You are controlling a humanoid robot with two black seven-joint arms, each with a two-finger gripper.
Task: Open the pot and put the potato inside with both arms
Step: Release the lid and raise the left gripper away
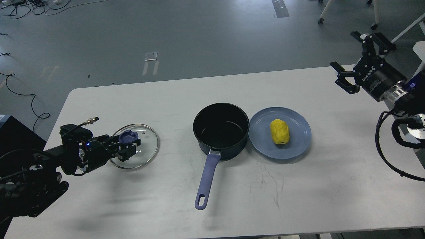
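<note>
Head view.

Worktop [99, 205]: white, rounded corners, grey floor beyond it with loose cables at the upper left.

Pot [221, 130]: dark navy, black inside, uncovered, standing upright near the middle of the worktop. Its long blue-purple handle [207, 181] runs toward the near edge, with the hole at the near end.

Plate [298, 146]: shallow, blue, just right of the pot, rim touching or nearly touching the pot wall.

Potato [279, 131]: bright yellow, lumpy, lying on the plate slightly left of its centre, small dark spot at its near end.

Lid [146, 146]: round clear glass, blue knob [128, 136], well left of the pot; whether it rests on the worktop or is raised cannot be told.

Left gripper [130, 146]: black, reaching in from the left edge, its fingers closed around the lid's knob.

Right gripper [357, 58]: black with white lettering, high at the right edge above the far corner of the worktop, fingers spread wide apart and holding nothing, well away from the plate and potato.
</note>
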